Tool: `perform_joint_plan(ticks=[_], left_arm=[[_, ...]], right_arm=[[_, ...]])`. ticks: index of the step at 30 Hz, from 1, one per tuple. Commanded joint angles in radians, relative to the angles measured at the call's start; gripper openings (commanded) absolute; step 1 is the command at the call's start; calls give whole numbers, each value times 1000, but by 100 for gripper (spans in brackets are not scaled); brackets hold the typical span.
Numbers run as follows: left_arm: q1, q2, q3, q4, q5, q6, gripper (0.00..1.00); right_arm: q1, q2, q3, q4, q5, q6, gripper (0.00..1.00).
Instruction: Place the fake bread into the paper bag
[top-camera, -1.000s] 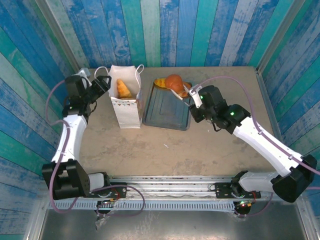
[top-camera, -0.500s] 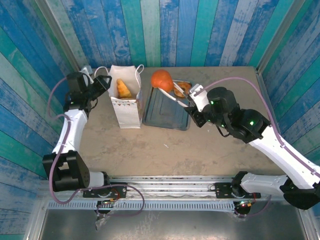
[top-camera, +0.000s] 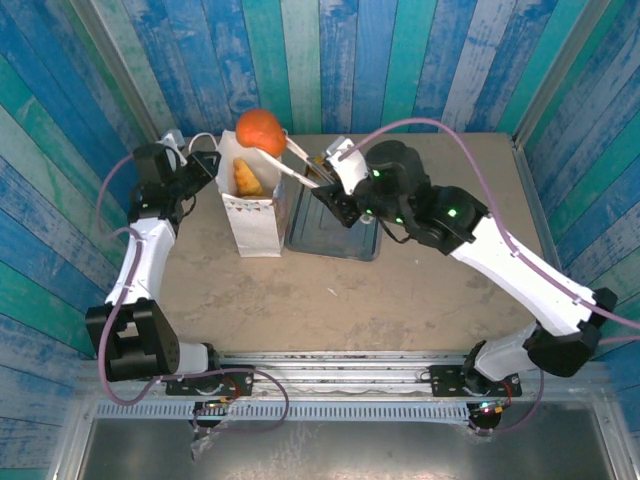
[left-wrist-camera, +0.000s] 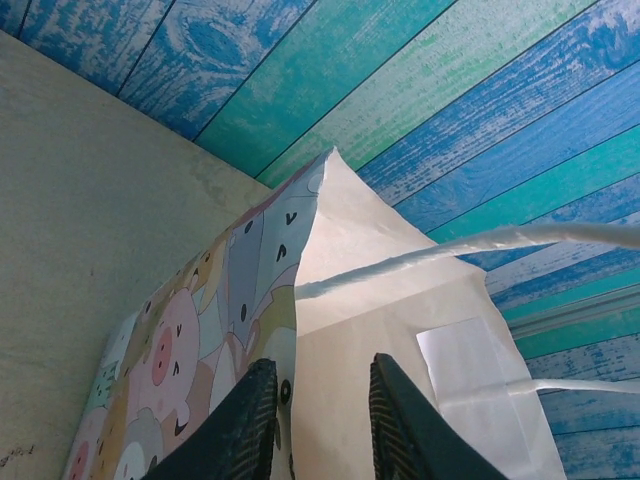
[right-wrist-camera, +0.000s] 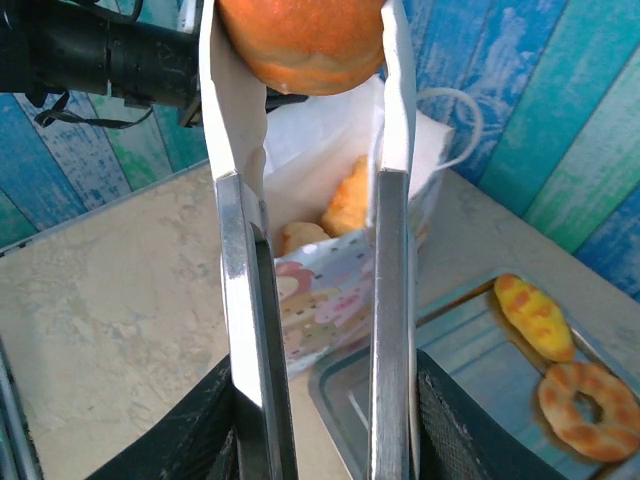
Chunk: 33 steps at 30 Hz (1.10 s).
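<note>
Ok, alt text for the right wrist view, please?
The right end effector holds tongs gripping an orange bun by the mouth of the open white bag, which has two pastries inside. At lower right, a grey tray holds a yellow pastry and a doughnut.

We see a beige table (top-camera: 420, 290) carrying a white paper bag (top-camera: 255, 225), standing upright, and a grey metal tray (top-camera: 335, 235) lying just beside it.

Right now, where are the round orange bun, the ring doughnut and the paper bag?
round orange bun (right-wrist-camera: 300, 40): right wrist view, on its glossy underside.
ring doughnut (right-wrist-camera: 558, 420): right wrist view, on the lower left curve of the ring.
paper bag (top-camera: 252, 225): top external view, on its front wall.
</note>
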Motion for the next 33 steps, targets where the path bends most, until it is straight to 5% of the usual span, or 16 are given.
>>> perform_joint_plan(ticks=[1, 22, 33], left_arm=[[-2, 34, -12, 37, 20, -3, 26], [-2, 55, -14, 61, 33, -12, 17], [-2, 56, -12, 59, 37, -10, 17]], right_arm=[[9, 50, 49, 49, -49, 42, 41], [9, 335, 242, -150, 96, 15, 43], [8, 380, 295, -191, 98, 7, 58]])
